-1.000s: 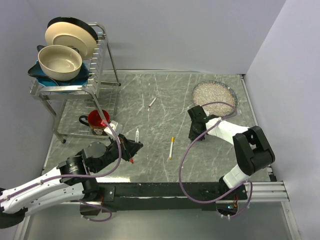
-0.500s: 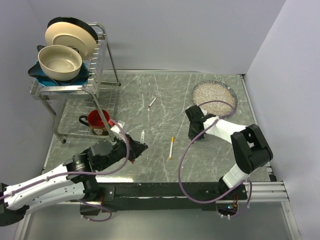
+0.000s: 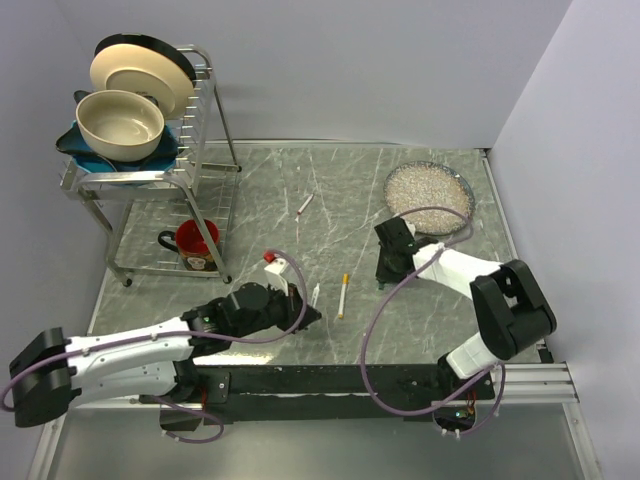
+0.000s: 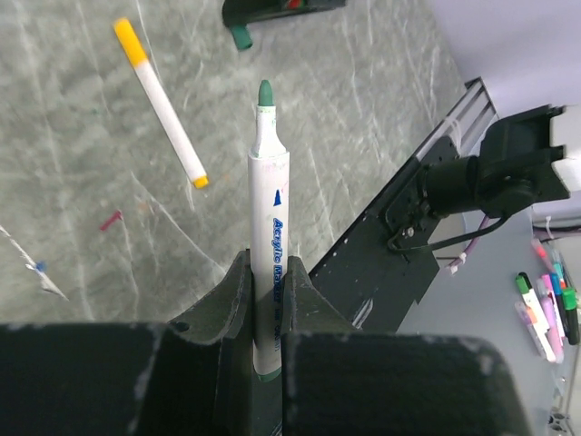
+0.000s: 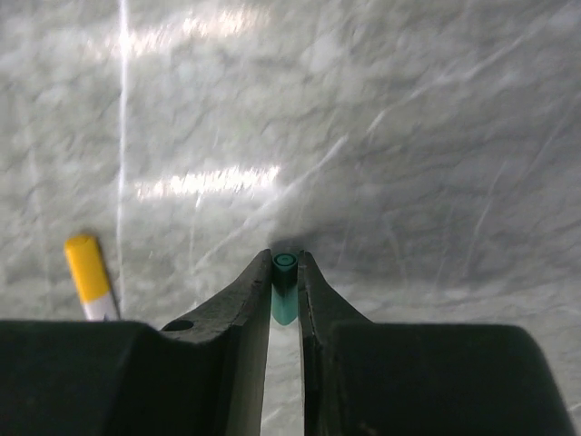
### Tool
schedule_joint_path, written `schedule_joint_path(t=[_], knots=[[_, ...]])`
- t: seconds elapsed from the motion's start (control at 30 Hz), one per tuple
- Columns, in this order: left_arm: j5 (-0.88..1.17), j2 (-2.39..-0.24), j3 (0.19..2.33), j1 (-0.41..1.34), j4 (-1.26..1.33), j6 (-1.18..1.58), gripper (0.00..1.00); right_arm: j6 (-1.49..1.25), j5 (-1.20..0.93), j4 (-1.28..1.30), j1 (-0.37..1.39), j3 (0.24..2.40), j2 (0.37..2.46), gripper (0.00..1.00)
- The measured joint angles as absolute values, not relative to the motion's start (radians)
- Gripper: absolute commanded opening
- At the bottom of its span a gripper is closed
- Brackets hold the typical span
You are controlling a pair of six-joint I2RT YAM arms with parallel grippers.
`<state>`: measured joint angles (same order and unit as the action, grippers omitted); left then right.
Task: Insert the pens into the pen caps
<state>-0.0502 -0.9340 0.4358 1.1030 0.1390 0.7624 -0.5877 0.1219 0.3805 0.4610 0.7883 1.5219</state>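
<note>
Fingers of the left gripper (image 4: 267, 272) are pressed onto the barrel of 1 white pen (image 4: 266, 173), whose bare green tip sticks out past the fingertips over the near middle of the marble table (image 3: 270, 175). The right gripper (image 3: 384, 272), low at middle right, pinches the green cap (image 5: 284, 300), closed end facing its wrist camera. 2 more pens lie loose: a yellow-ended one (image 3: 343, 295) between the arms and another (image 3: 305, 204) farther back.
</note>
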Motion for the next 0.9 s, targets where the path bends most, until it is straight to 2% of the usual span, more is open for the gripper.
schedule_joint_path(t=[0.53, 0.9], knots=[[0.097, -1.299, 0.406, 1.103, 0.518, 0.842, 0.01, -0.731, -0.066, 0.172, 0.499, 0.593, 1.087, 0.0], [0.12, -1.355, 0.478, 1.103, 0.564, 0.851, 0.01, -0.836, -0.144, 0.076, 0.545, 0.534, 0.921, 0.0]])
